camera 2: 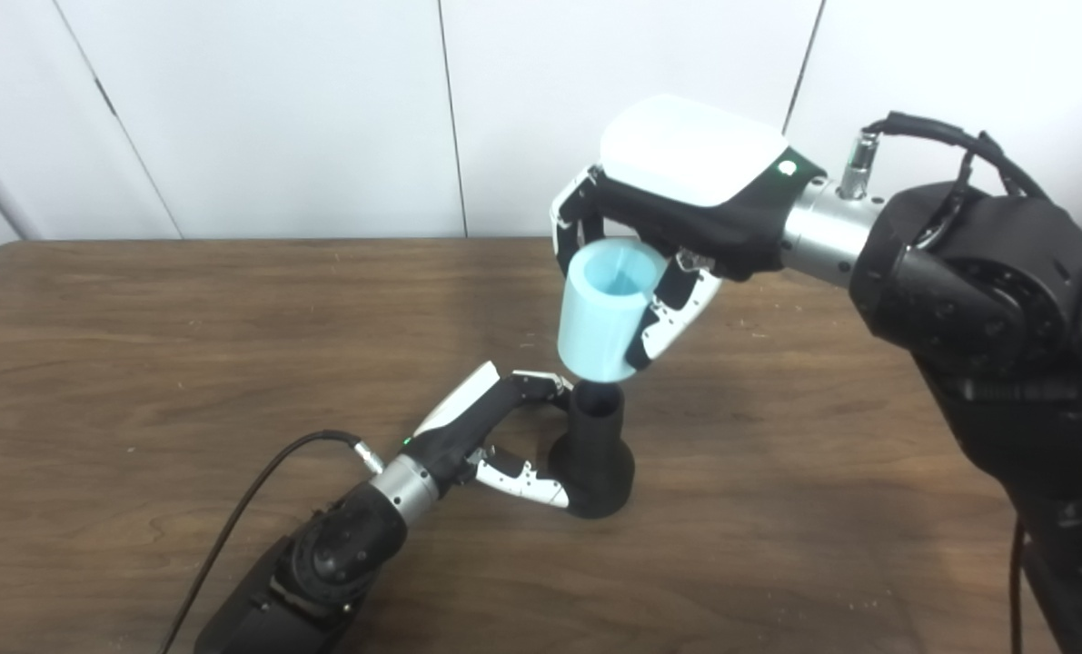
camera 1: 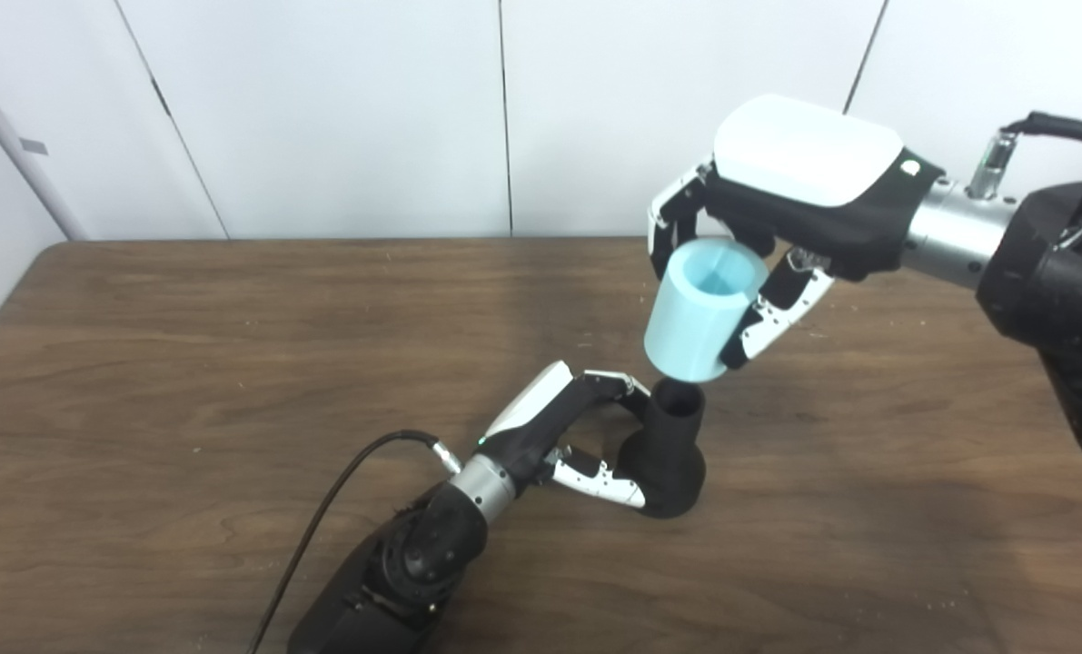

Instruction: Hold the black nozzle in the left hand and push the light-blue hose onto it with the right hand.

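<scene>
Left eye view: a black nozzle is seen standing upright on a brown wooden table, slightly right of centre and toward the near edge. Its wide base rests on the wood; its narrower neck points up. The left hand is wrapped around it from the 9 o'clock side, with fingers curled at the neck and the thumb laid against the base, so the nozzle is held. A black cable is seen trailing from that wrist toward 7 o'clock.

A light-blue hose, a short thick tube, is held above the nozzle at about 12 o'clock, tilted, open end up. The right hand is closed on it from above, fingers pressed to its sides. The lower rim of the hose is recorded just at the nozzle's mouth; whether the two touch cannot be told. White wall panels stand behind the table.
</scene>
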Robot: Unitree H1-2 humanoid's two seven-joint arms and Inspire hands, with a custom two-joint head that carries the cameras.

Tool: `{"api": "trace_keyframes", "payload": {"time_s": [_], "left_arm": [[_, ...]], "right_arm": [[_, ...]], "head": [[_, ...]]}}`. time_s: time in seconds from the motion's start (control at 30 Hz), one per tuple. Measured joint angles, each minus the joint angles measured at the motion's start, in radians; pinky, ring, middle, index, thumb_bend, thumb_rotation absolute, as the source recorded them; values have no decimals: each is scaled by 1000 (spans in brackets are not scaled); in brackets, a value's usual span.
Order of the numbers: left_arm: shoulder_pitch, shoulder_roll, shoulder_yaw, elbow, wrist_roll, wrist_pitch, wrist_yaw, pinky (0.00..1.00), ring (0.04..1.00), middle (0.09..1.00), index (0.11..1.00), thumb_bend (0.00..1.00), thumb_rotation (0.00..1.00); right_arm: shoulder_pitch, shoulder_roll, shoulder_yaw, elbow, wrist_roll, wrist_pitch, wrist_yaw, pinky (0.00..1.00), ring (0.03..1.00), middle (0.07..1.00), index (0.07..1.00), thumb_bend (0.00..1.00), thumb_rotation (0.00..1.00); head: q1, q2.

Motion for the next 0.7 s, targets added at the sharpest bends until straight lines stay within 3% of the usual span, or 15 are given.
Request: {"api": "trace_keyframes", "payload": {"time_s": [0.43, 0.53, 0.6, 0.7], "left_arm": [[5, 1, 3, -11, 1, 9, -3, 879, 741, 603, 480, 514, 80], [6, 0, 3, -11, 1, 9, -4, 868, 741, 604, 481, 514, 80], [6, 1, 3, -12, 1, 9, -4, 862, 741, 605, 481, 514, 80], [6, 1, 4, -12, 1, 9, -4, 860, 741, 605, 481, 514, 80]], "right_arm": [[-7, -21, 33, 13, 4, 22, 40, 137, 224, 472, 481, 531, 0], [-7, -21, 44, 13, -5, 36, 46, 164, 247, 401, 504, 523, 0], [-7, -21, 55, 13, -13, 39, 51, 170, 248, 457, 486, 529, 0], [-7, -21, 59, 13, -15, 40, 51, 173, 250, 470, 482, 530, 0]], "head": [[-5, 3], [-3, 3], [-3, 3], [-3, 5]]}}
